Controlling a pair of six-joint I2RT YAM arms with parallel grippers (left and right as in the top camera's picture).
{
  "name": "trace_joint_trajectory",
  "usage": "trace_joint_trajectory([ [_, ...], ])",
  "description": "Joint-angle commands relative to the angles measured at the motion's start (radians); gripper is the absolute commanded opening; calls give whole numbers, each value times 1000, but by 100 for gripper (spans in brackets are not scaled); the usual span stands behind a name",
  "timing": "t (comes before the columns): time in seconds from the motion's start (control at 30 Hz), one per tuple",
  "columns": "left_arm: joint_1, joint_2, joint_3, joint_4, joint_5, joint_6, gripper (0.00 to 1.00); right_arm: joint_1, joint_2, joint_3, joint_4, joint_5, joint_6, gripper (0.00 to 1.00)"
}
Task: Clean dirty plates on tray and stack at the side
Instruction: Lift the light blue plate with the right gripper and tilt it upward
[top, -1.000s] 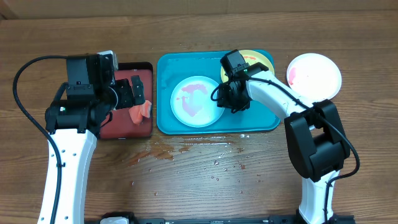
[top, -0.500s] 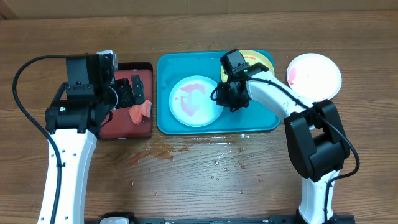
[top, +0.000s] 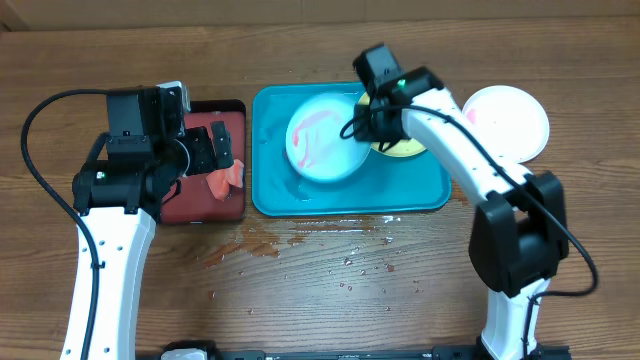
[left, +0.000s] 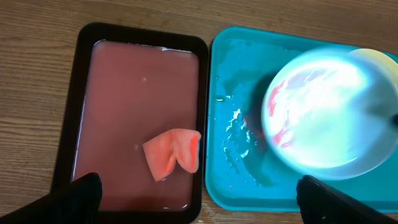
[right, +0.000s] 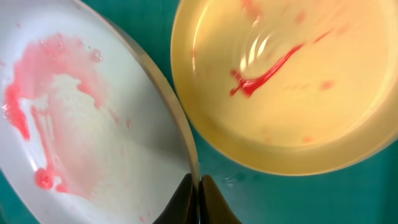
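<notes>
My right gripper (top: 362, 128) (right: 198, 186) is shut on the rim of the light blue plate (top: 322, 145) (right: 81, 137) (left: 323, 118), which hangs tilted above the turquoise tray (top: 300, 195) (right: 348, 193) (left: 230, 155). Pink-red sauce smears its white centre. A yellow-green plate (top: 405, 148) (right: 280, 81) with a red streak lies on the tray's far right, partly under the right arm. On the bare wood right of the tray rests a white plate (top: 505, 120) with faint pink marks. Over the black tray, my left gripper (top: 215, 150) (left: 202, 190) stands open, holding nothing.
A black-rimmed tray (top: 200, 200) (left: 124, 93) of reddish liquid sits left of the turquoise tray, with an orange-pink cloth (top: 228, 178) (left: 174, 152) in it. Reddish drips and splashes (top: 270, 245) mark the wood in front of both trays.
My right gripper closed on the light blue plate's rim and raised it off the tray floor, toward the far side. The left arm stayed still.
</notes>
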Motion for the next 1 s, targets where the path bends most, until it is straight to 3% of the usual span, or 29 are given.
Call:
trace_joint_trajectory([
  [0.0, 4, -17, 13, 3, 14, 11, 100, -5, -84, 106, -19, 183, -44, 4],
  [0.4, 4, -17, 13, 20, 14, 12, 100, 104, -100, 159, 4, 614, -103, 4],
  [0.97, 4, -17, 13, 35, 14, 12, 100, 287, -99, 153, 136, 987, -179, 4],
])
